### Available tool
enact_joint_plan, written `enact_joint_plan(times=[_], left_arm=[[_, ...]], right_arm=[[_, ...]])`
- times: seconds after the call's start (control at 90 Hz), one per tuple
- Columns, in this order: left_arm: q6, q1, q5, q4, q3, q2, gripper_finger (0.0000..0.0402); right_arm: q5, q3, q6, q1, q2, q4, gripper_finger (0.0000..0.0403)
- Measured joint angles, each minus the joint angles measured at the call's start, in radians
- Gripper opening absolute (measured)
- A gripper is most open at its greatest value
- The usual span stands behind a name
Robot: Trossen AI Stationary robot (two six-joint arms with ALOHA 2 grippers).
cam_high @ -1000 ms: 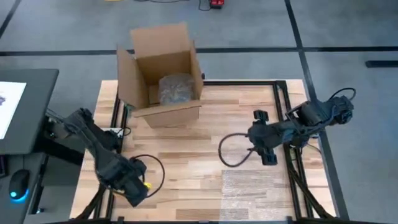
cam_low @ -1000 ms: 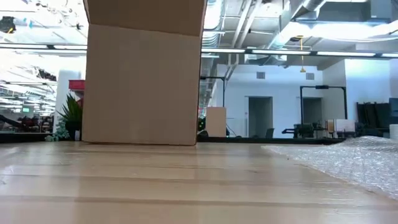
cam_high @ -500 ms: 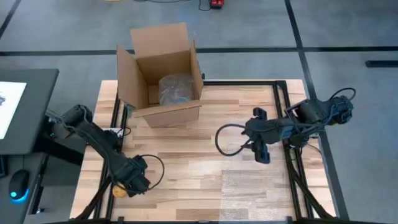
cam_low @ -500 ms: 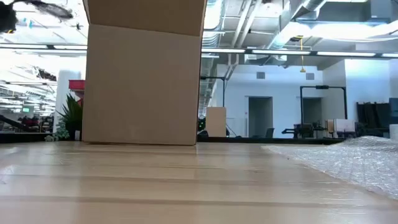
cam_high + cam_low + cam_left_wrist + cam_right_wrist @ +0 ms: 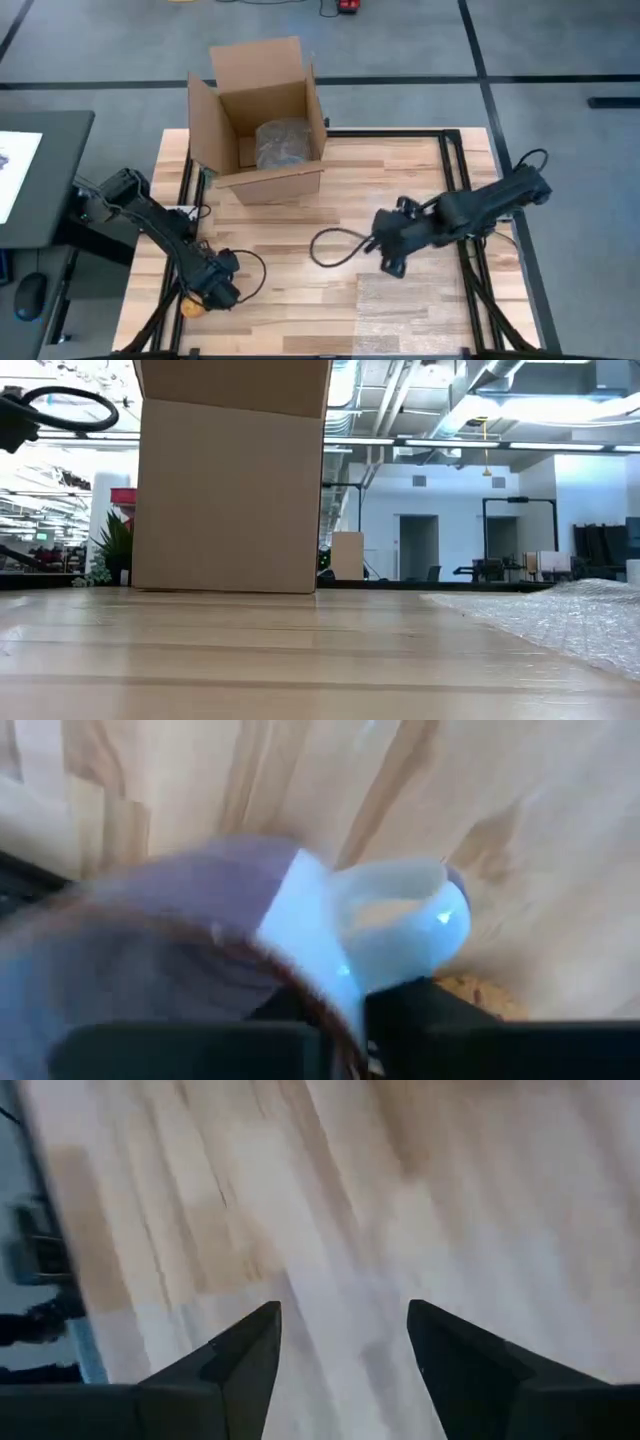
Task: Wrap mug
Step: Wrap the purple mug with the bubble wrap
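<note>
left gripper [image 5: 200, 300] sits low at the near left corner of the wooden table [image 5: 300, 240], right over the mug [image 5: 330, 935], w/ its fingers closed on the mug's rim, prob. a hold for lifting it toward the wrap. in the left wrist view the mug fills the pic: blurred, greyish purple body, pale bluish white handle loop sticking out to one side, an orange-brown patch just beside it; from above only a small yellow-orange bit shows under the gripper. right gripper [image 5: 340, 1370] hovers above bare wood just beside the far edge of the bubble wrap sheet [image 5: 410, 310], fingers spread apart and holding nothing, likely ready to take or steady the sheet. the sheet lies flat at the near right of the table, well apart from the mug, so the mug is not yet on it. at the far left an open cardboard box [image 5: 260, 110] holds a wrapped bundle [image 5: 283, 142], prob. where wrapped items end up
</note>
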Motion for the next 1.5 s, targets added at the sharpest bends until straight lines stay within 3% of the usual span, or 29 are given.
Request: enact_joint_plan(times=[0.2,0.4,0.567,0.689,0.8,0.956,1.1,1.322,1.5], left_arm=[[-0.058,-0.017,-0.074,-0.048,0.145,0.000,0.0003],[-0.008,-0.023,-0.245,-0.078,0.380,0.000,0.0002],[0.018,-0.023,-0.417,-0.084,0.566,0.000,0.0001],[0.069,-0.022,-0.511,-0.083,0.649,0.000,0.0001],[0.104,-0.006,-0.562,-0.082,0.679,0.000,0.0000],[0.148,0.030,-0.567,-0.083,0.677,0.000,0.0000],[0.215,0.078,-0.564,-0.068,0.677,0.012,0.0000],[0.352,0.166,-0.566,0.039,0.671,0.015,0.0000],[0.433,0.200,-0.572,0.132,0.671,0.015,0.0000]], right_arm=[[-0.122,-0.264,0.201,-0.052,0.092,0.011,0.0174],[-0.218,-0.427,0.182,-0.100,0.214,0.242,0.0154],[-0.264,-0.437,0.119,-0.145,0.314,0.434,0.0142],[-0.261,-0.355,0.022,-0.188,0.367,0.560,0.0135],[-0.235,-0.260,-0.111,-0.208,0.381,0.642,0.0132],[-0.195,-0.123,-0.144,-0.223,0.318,0.491,0.0132],[-0.227,-0.100,-0.140,-0.190,0.244,0.382,0.0132],[-0.388,-0.281,-0.053,-0.011,0.153,0.421,0.0132],[-0.384,-0.501,0.171,0.062,0.170,0.722,0.0132]])
